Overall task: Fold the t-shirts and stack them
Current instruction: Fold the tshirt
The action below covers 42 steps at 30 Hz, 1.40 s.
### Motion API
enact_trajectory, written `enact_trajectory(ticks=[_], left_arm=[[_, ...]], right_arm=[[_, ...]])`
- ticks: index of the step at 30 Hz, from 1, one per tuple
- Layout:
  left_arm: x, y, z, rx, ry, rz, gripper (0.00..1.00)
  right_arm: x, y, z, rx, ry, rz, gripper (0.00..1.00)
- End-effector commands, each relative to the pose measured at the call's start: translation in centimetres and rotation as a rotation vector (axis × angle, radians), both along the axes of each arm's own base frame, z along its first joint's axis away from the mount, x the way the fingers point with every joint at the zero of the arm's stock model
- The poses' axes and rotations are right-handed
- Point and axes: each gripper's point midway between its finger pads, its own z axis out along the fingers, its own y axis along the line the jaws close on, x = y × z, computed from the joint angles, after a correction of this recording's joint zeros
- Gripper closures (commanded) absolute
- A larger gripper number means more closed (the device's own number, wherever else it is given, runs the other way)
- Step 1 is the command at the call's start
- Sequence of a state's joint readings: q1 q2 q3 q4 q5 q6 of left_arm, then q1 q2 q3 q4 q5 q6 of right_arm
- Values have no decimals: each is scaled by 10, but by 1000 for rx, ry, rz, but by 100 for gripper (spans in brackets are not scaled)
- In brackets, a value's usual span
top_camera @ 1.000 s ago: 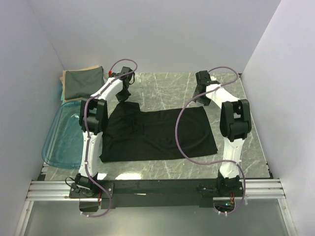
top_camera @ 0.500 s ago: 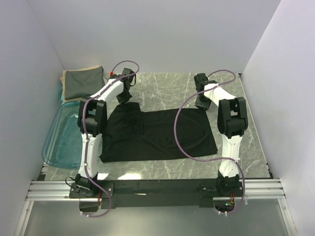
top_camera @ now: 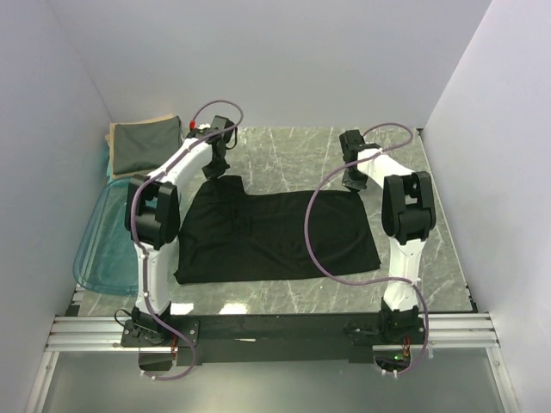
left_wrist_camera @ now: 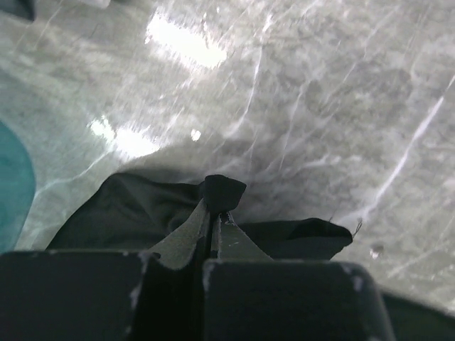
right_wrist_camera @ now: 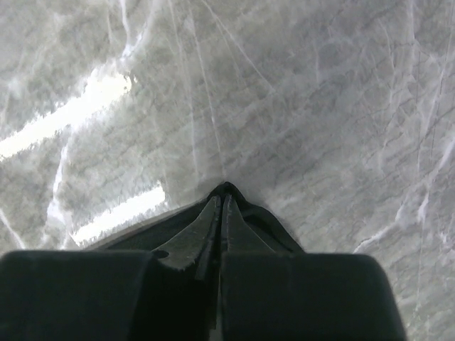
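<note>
A black t-shirt (top_camera: 275, 234) lies spread flat on the marble table (top_camera: 293, 155). My left gripper (top_camera: 215, 170) is shut on its far left corner; in the left wrist view a pinch of black cloth (left_wrist_camera: 223, 193) sticks up between the fingertips (left_wrist_camera: 193, 226). My right gripper (top_camera: 351, 183) is shut on the far right corner, where black cloth (right_wrist_camera: 226, 190) wraps the closed tips. Folded t-shirts, a dark grey-green one (top_camera: 145, 144) on a beige one (top_camera: 116, 131), lie stacked at the far left.
A clear blue plastic tub (top_camera: 108, 237) sits at the left edge of the table, beside the left arm. White walls close in the back and both sides. Purple cables loop over both arms.
My right gripper has moved down onto the shirt's far right corner and shut on it. The left arm has risen slightly with its corner still held.
</note>
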State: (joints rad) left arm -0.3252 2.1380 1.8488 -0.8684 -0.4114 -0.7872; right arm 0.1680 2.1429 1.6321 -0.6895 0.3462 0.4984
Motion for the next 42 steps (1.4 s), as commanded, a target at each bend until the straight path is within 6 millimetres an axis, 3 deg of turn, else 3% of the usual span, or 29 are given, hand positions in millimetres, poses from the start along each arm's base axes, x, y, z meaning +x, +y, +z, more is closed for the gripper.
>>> enact_trajectory(ticks=[1,3,4,9,16,19,25,30,35,40,42], left_arm=[[-5,-3,35,-3,-87,12,99],[-14,-4,40,1,-95,13,100],[-17,-4,49,-4,-117,13,99],[-45,-3,49,5,-117,25,99],[-84,-1,72,-1,-177,46,99],[-103,1,72,6,-184,59,99],[-144,8,52,21,-155,85,100],[-164,6,36,17,-133,79,99],[-185,14,16,49,-91,90,99],[-209,10,-7,52,-42,55,99],[-219,7,-13,51,-23,43,92]], right_arm=[[8,7,42,7,-137,22,100],[8,10,58,14,-191,26,100],[2,9,57,11,-189,26,100],[-13,12,75,25,-244,26,100],[-43,7,84,17,-266,7,100],[-53,4,87,14,-274,-2,100],[-73,-2,88,10,-282,-11,100],[-89,-2,90,33,-306,-7,100],[-115,-4,76,53,-288,-2,100],[-135,-3,57,78,-271,-2,100],[-145,-8,54,67,-257,-20,89]])
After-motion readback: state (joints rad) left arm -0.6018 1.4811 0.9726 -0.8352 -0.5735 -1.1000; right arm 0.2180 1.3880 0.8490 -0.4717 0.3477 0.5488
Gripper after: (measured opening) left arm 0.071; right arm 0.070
